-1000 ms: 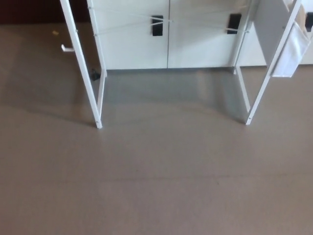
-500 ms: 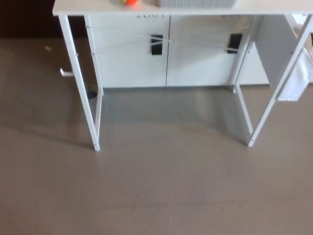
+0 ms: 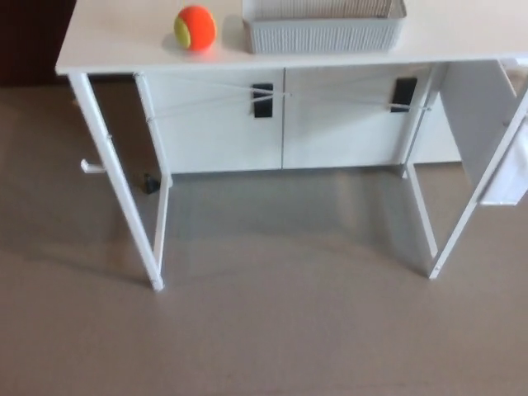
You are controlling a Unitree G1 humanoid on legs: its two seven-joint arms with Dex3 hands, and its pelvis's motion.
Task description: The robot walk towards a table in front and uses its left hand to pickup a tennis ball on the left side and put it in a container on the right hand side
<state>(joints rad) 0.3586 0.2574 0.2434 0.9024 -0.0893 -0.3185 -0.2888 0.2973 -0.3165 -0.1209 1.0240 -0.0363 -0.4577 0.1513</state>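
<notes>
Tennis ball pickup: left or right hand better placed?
Left, tentatively. Neither hand is in view, but the tennis ball lies toward the left of the table, left of the container: the left arm's side.

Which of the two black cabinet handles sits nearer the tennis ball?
The left handle, just right of and below the tennis ball; the other handle lies under the right end of the grey container.

We see a soft, even light with no hard glare. The white table (image 3: 115, 41) is bright, almost washed out toward 12 o'clock. Beneath it a pale, diffuse shadow lies on the grey-brown floor (image 3: 272, 330), with a darker band toward 9 o'clock. The tennis ball (image 3: 195, 27) throws a small soft shadow at its 8 o'clock. The whole picture is mildly blurred, with smeared edges, and the corner at 11 o'clock is dark.
</notes>
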